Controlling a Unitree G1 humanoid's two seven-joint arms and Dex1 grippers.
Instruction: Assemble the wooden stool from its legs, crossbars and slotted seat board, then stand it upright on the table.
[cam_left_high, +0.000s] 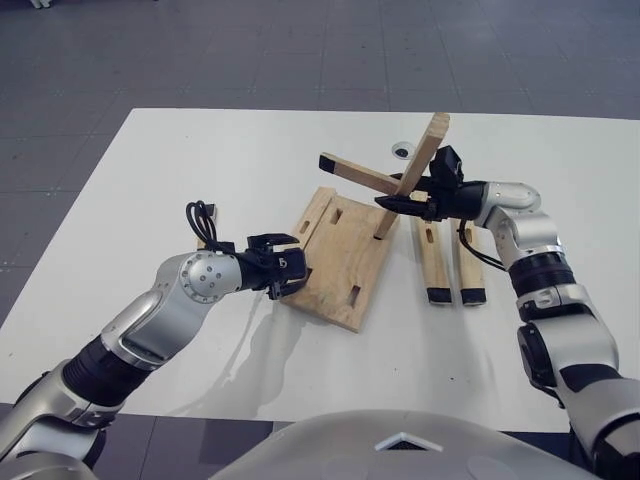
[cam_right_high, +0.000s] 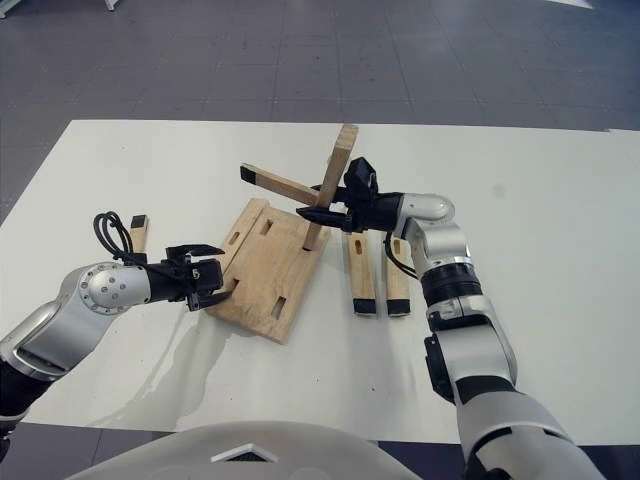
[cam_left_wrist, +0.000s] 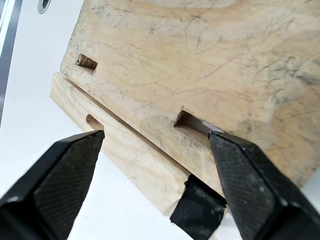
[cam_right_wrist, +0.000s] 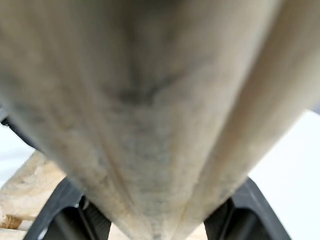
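Jaws wide on my left gripper (cam_left_high: 290, 268) at the pale slotted wooden seat board (cam_left_high: 345, 255), right gripper (cam_left_high: 400, 203) pinching the tilted wooden leg-and-crossbar piece (cam_left_high: 430, 145).

The left arm (cam_left_high: 165, 305) is bent low and points forward, and the left gripper (cam_left_high: 290, 266) has its two fingers spread wide apart. The right arm (cam_left_high: 530, 245) points forward with its wrist turned in toward the left. The right gripper (cam_left_high: 398, 203) is squeezed tight on a wooden leg (cam_left_high: 428, 148).
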